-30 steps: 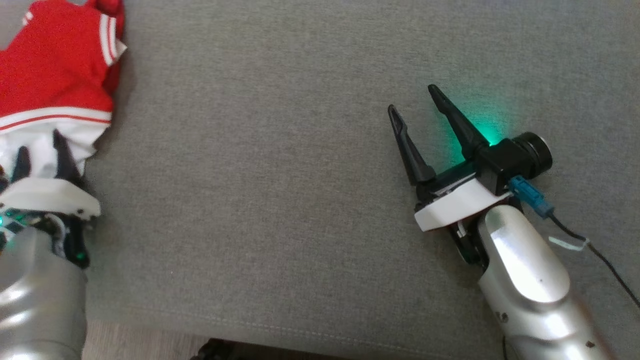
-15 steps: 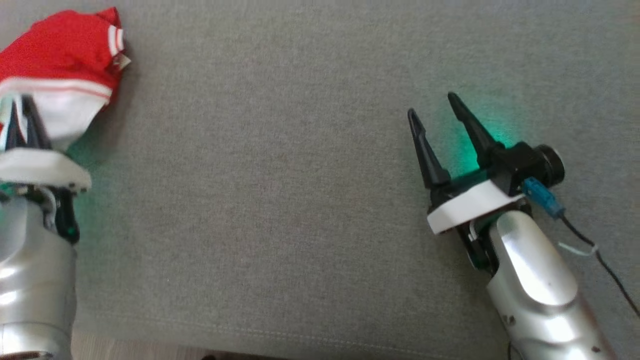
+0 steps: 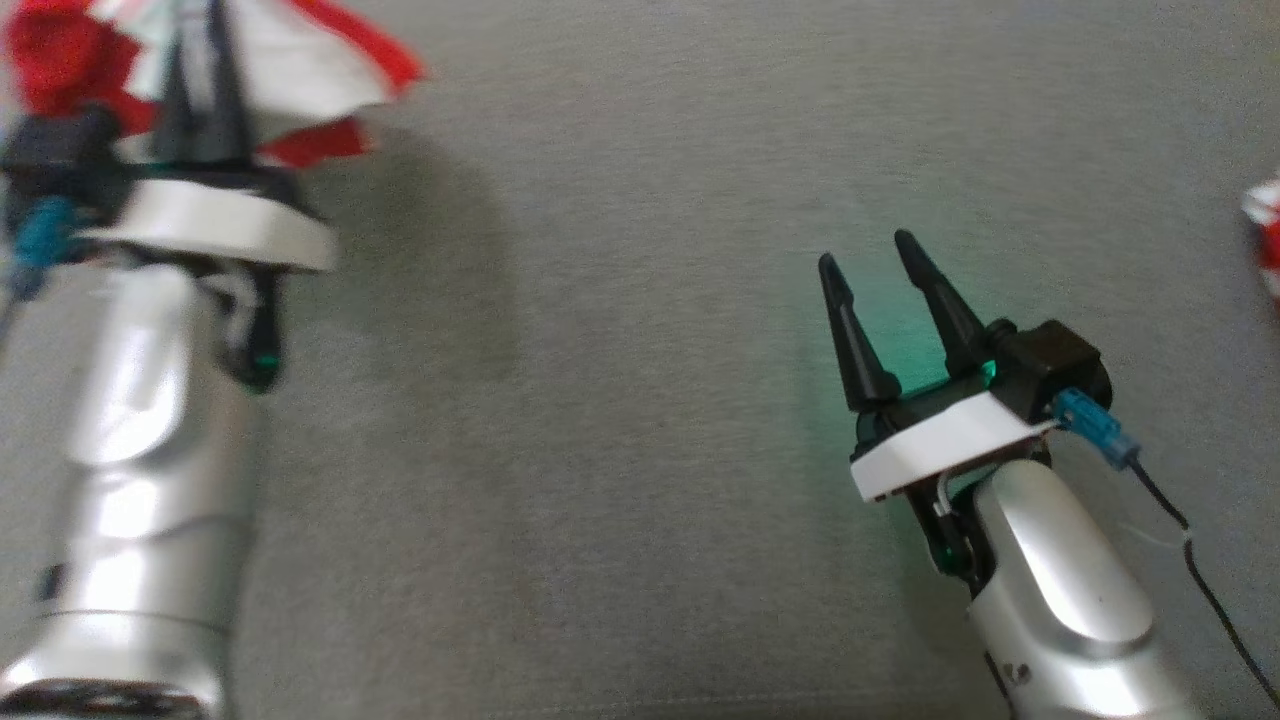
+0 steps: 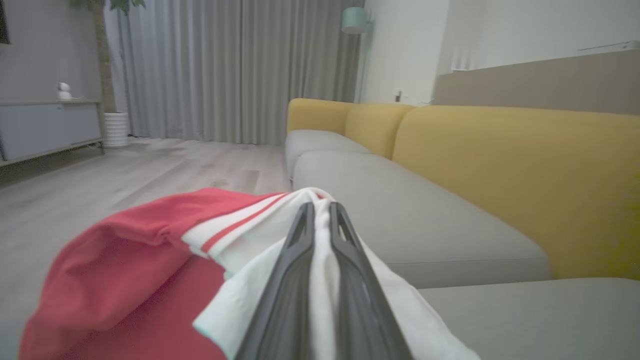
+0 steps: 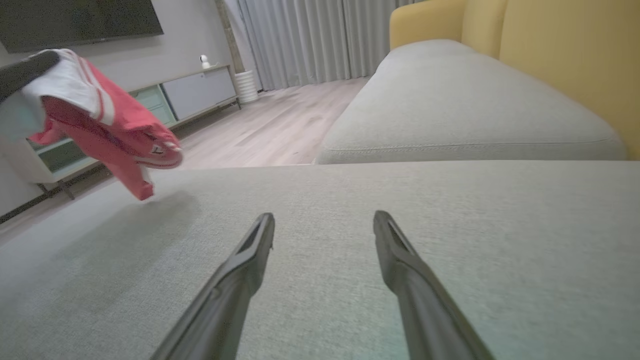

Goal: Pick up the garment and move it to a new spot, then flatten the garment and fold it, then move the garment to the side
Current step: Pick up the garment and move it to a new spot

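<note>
Pinched almost shut, the left gripper [image 3: 200,40] has its two long dark fingers closed on a white fold of the red soft-fabric garment [image 3: 310,70] with white panels and thin white stripes. In the left wrist view the gripper [image 4: 320,209] shows only a sliver of white cloth between its fingers, and the garment [image 4: 120,250] drapes off to that view's left and downward. In the right wrist view the garment [image 5: 110,125] hangs in the air, clear of the broad grey woven sofa seat cushion [image 5: 350,260], and throws a soft shadow on the cushion below it. In the head view it is at the upper left, over the cushion [image 3: 600,400].

The right gripper [image 3: 868,252] is spread wide and holds nothing. Its fingers [image 5: 240,270] reach out low over the cushion, well apart from the garment. A mustard-yellow padded sofa backrest [image 4: 500,165] runs along the far side of the seat.

A white ribbed round planter [image 4: 116,129] stands on the pale wooden floor [image 4: 150,170] near the grey curtains, with a brown plant trunk rising out of it. Beside it is a low grey sideboard [image 5: 200,92]; its open teal compartments are too blurred to show what they hold. A small red-and-white scrap [image 3: 1265,235] lies at the right edge of the head view, cut off too much to identify.
</note>
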